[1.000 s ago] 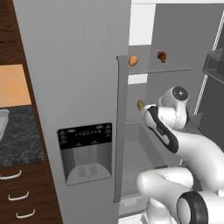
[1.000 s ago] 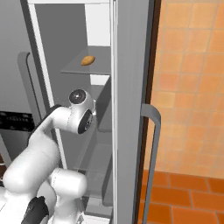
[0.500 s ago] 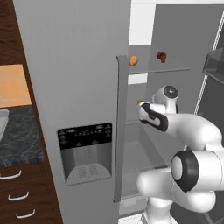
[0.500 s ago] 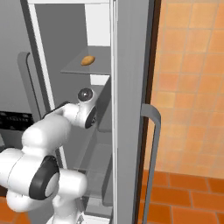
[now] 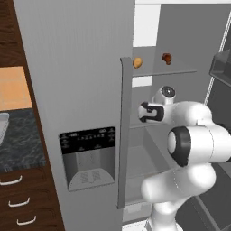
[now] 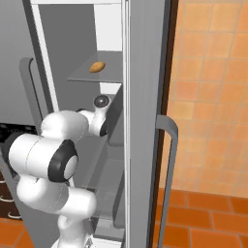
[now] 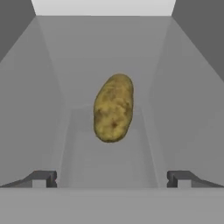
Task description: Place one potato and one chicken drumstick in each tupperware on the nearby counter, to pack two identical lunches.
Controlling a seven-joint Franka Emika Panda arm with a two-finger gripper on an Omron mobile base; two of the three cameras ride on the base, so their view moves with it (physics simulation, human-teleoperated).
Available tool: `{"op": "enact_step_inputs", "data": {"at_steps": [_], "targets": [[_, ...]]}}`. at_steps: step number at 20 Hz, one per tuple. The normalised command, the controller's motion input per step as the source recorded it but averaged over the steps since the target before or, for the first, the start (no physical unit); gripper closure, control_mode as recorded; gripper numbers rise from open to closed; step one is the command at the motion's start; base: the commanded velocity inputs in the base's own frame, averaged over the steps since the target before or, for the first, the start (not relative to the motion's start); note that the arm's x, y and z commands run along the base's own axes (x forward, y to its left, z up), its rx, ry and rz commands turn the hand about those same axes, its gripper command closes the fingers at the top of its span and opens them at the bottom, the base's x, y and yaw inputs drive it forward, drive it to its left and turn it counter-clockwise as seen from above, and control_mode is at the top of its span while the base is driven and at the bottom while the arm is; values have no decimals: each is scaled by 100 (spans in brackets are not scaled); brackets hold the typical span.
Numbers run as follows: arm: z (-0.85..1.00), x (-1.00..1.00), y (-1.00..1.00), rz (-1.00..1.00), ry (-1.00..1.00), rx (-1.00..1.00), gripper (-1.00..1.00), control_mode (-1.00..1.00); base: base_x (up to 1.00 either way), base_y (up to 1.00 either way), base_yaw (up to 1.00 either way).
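Observation:
An olive-tan potato (image 7: 113,108) lies on a grey fridge shelf, straight ahead of my gripper (image 7: 112,178) in the hand view. The gripper is open, its fingertips (image 7: 43,178) spread wider than the potato and a short way short of it, with nothing between them. My hand (image 5: 149,113) reaches into the open fridge at the middle shelf. On the shelf above sit a dark red-brown chicken drumstick (image 5: 167,57) and a small yellow-orange piece (image 5: 137,62) (image 6: 97,67); whether potato or drumstick I cannot tell. A pale tupperware (image 5: 2,128) rests on the dark counter (image 5: 22,146) at far left.
The shut grey fridge door with its long handle (image 5: 124,135) and dispenser panel (image 5: 88,155) stands left of the arm. The open door (image 6: 145,121) and its handle (image 6: 168,160) bound the right side. Brown drawers (image 5: 20,200) sit under the counter. Fridge walls close in around the hand.
The arm has swung up and inward, carrying the hand deeper into the fridge at the middle shelf. The hand now covers the potato in the left base view. The jaws have stayed wide.

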Motion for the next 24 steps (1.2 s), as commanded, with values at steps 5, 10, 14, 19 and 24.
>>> {"op": "enact_step_inputs", "data": {"at_steps": [5,10,14,19,24], "targets": [[-26,55,-3,0,3,0,-100,-100,0,0,0],[-41,50,-10,0,2,0,-100,-100,0,0,0],[-31,58,-12,0,0,0,-100,-100,0,0,0],[-46,35,-2,0,3,0,100,-100,0,0,0],[-43,-11,0,4,3,0,100,-100,0,0,0]]}}
